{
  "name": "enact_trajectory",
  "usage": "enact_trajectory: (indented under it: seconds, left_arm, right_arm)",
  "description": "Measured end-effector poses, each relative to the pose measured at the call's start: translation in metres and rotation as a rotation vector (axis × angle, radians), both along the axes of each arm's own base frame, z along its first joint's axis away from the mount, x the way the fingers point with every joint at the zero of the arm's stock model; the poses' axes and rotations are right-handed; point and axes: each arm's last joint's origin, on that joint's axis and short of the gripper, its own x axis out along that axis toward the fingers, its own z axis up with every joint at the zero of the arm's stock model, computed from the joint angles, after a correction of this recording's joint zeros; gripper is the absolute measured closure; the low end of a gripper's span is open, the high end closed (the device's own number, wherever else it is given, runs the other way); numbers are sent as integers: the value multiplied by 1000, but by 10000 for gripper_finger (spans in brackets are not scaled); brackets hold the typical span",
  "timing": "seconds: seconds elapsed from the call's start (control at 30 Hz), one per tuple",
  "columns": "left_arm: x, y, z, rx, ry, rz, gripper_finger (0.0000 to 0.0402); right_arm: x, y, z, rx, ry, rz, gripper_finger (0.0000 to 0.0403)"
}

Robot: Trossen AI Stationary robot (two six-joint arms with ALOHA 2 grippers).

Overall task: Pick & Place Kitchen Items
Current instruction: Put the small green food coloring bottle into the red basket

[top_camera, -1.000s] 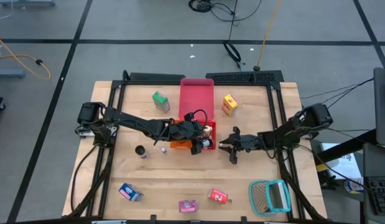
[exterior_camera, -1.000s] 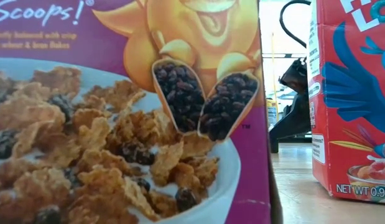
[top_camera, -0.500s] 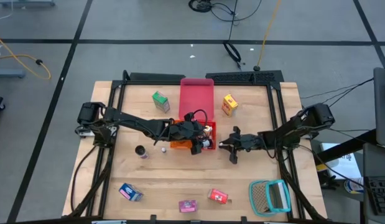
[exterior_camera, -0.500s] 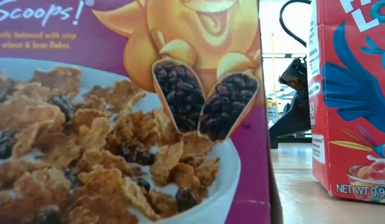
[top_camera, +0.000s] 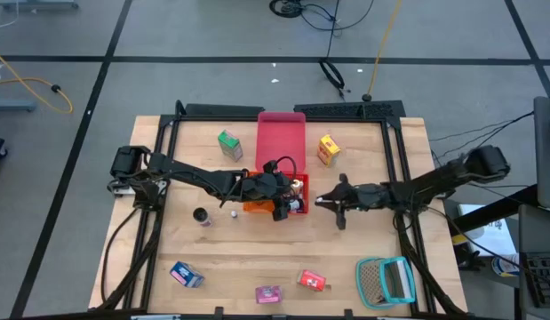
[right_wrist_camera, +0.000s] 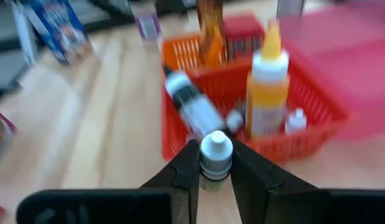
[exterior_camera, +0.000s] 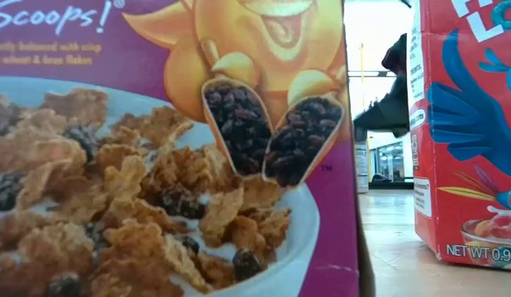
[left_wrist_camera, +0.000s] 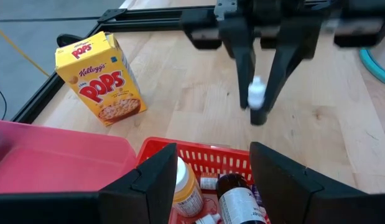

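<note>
Two slim dark jointed arms, each ending in a black two-fingered pincer [top_camera: 321, 202].

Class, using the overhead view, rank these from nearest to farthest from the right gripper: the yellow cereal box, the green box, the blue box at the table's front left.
Measured from the right gripper, at the table's middle:
1. Yellow cereal box, just behind it, beside the red tray.
2. Green box, back left, across the tray.
3. Blue box, front-left corner.

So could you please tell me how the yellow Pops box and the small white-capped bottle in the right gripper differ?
The yellow Pops box stands free on the wooden table; the small white-capped bottle is pinched in the right gripper, off the table beside the red basket. The yellow Pops box is a flat-sided carton; the small white-capped bottle is round and much smaller. Both are outside the red basket.
</note>
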Motion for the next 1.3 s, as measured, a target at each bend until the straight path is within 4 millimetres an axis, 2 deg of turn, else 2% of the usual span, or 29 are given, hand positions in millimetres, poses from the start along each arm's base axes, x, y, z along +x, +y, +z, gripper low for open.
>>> enact_trajectory:
  seconds: [0.23,0.43,0.57,0.73,1.0,1.3]
  left_arm:
    - [0,0,0,0,0,0,202]
    - [0,0,0,-1,-4,0,202]
    - [0,0,1,-1,-7,0,202]
    - [0,1,1,23,-6,21,202]
    - [-2,4,1,136,8,179,202]
    - [-6,6,-2,151,60,185,202]
  right_arm:
    - [-1,0,24,-15,-97,10,345]
    - [17,1,49,-77,-95,21,345]
    - [30,-7,60,-112,-64,-9,345]
    - [41,-19,51,-103,-20,-22,345]
    - [54,-32,28,-62,41,-35,338]
    - [60,-33,14,-53,79,-17,328]
